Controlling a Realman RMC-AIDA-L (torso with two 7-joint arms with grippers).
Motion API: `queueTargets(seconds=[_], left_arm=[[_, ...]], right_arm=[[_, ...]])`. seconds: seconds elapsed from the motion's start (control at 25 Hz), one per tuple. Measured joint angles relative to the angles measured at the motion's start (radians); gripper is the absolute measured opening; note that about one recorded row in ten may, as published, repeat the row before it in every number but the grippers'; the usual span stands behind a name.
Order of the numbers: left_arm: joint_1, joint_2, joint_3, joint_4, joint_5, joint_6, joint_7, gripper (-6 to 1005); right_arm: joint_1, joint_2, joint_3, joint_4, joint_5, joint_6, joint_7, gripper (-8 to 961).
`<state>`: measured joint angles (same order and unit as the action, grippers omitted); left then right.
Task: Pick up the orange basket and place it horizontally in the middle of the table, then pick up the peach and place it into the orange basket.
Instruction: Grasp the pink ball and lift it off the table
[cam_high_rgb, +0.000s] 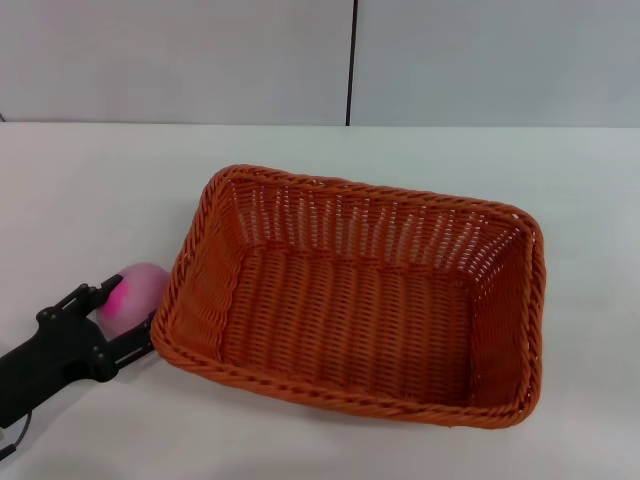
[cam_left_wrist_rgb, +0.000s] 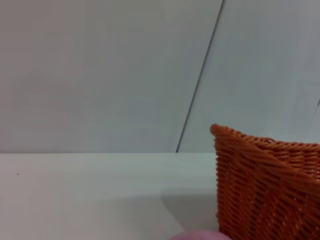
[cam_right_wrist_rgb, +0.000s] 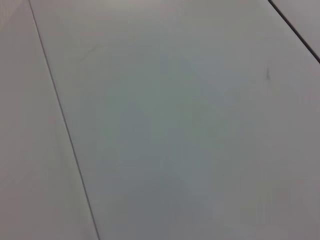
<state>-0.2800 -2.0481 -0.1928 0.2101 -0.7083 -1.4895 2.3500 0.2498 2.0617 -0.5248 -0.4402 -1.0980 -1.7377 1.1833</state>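
Observation:
The orange basket (cam_high_rgb: 355, 300) sits open side up in the middle of the white table (cam_high_rgb: 100, 180), long side across my view, with nothing inside. The pale-pink peach (cam_high_rgb: 140, 285) with its magenta blotch rests on the table against the basket's left end. My left gripper (cam_high_rgb: 128, 314) reaches in from the lower left, one black finger on each side of the peach, not shut on it. In the left wrist view, a sliver of the peach (cam_left_wrist_rgb: 200, 235) shows beside the basket's wall (cam_left_wrist_rgb: 270, 190). The right gripper is out of view.
A grey panelled wall (cam_high_rgb: 300, 60) with a dark vertical seam runs behind the table. The right wrist view holds only a plain grey surface with thin seams.

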Motion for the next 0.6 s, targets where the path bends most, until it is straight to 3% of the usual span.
queueTargets(seconds=[0.52, 0.6], left_arm=[[-0.002, -0.001, 0.014, 0.011, -0.005, 0.030, -0.058, 717], [-0.001, -0.001, 0.014, 0.011, -0.005, 0.029, -0.057, 552]], right_arm=[[-0.001, -0.001, 0.005, 0.021, 0.000, -0.002, -0.002, 458], [-0.001, -0.002, 0.005, 0.025, 0.001, -0.002, -0.003, 458]])
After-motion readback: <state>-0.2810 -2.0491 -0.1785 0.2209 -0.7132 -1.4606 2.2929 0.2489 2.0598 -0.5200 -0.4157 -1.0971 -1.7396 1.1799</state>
